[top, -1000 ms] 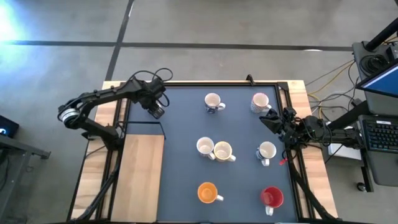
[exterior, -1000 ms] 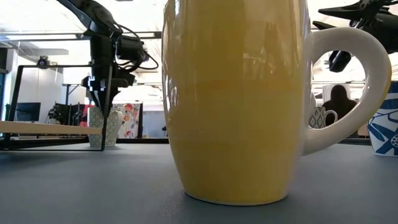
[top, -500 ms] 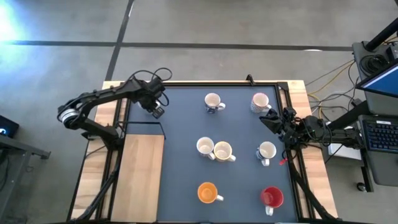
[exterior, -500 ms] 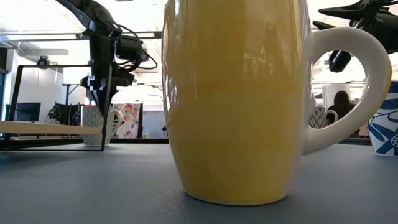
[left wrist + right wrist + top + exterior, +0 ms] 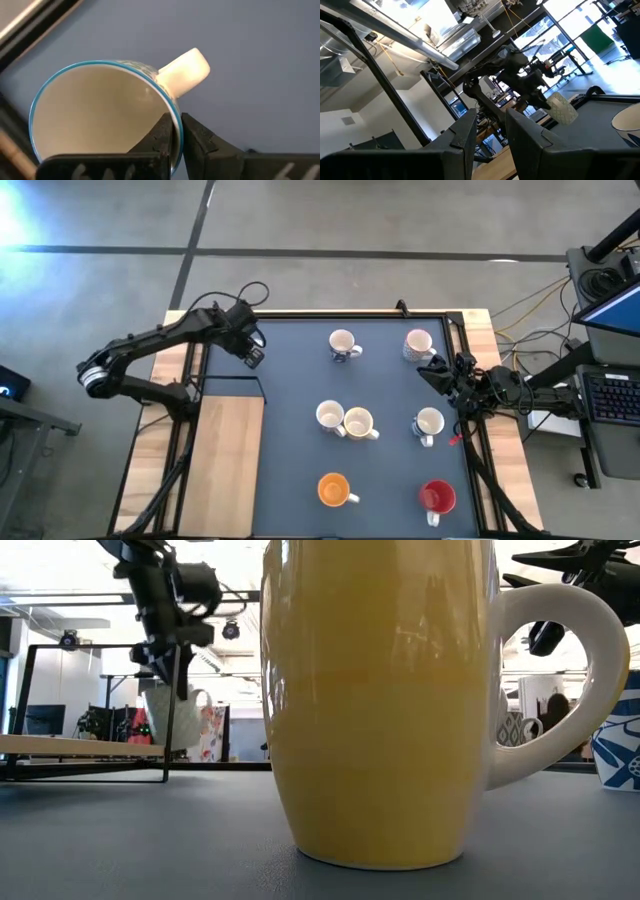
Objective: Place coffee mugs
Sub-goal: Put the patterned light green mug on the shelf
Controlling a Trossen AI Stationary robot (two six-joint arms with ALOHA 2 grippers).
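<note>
left arm (image 5: 150,345): black, thin, silver ring by its base | black cable loops on top | right arm (image 5: 500,390): black, small red bit | fingers (image 5: 197,142): dark, flat

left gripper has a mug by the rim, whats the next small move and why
Probably carry it inward over the mat toward an open spot. The left gripper is shut on the blue-rimmed mug, which hangs lifted and tilted above the mat near its far left corner.
</note>
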